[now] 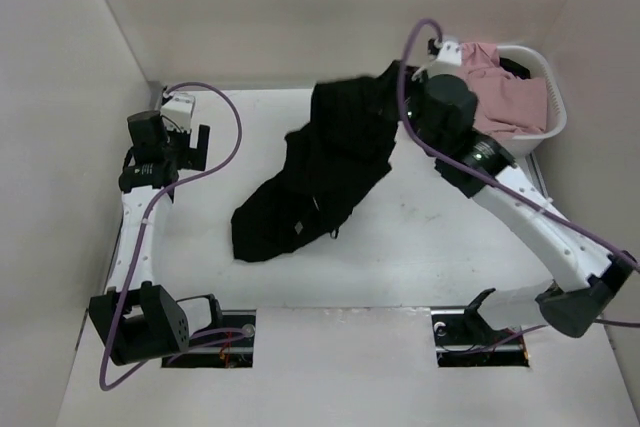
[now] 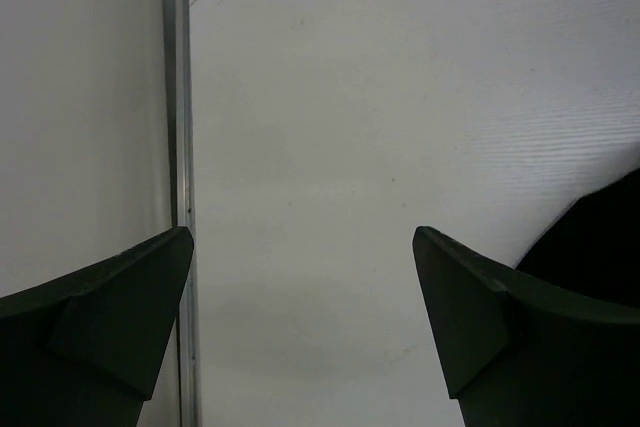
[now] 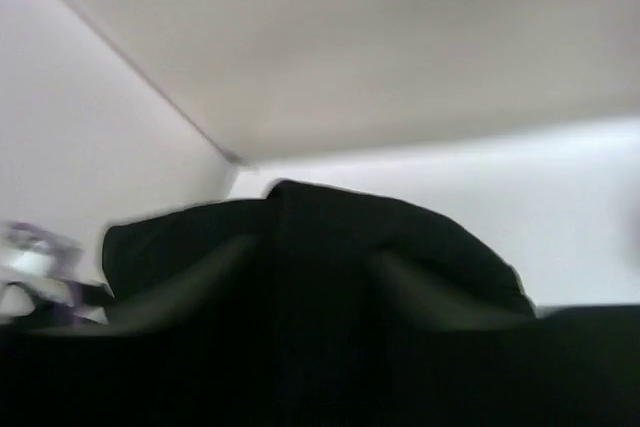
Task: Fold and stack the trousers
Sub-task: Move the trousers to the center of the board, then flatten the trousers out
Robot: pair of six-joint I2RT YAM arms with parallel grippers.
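We are letting go of the black trousers (image 1: 320,167) with our right gripper (image 3: 310,272). In the right wrist view dark cloth is wrapping over both fingers, so we are judging the grip from how the garment is hanging in the top view. There its upper end is rising toward the upper right of the frame, while the rest is trailing in a loose diagonal down to the table (image 1: 420,257) at centre left.

Our left gripper (image 2: 303,247) is hovering at the left of the top view with its fingers spread and nothing between them. In the left wrist view a sliver of black cloth is showing at the right edge.

We are judging the task as barely begun. The trousers are lying crumpled and unfolded, no fold is showing, and no stack is forming anywhere on the table. A pink garment (image 1: 505,87) is waiting in the white basket (image 1: 556,107) at the upper right. Spreading flat, folding and stacking are all lying ahead of us.
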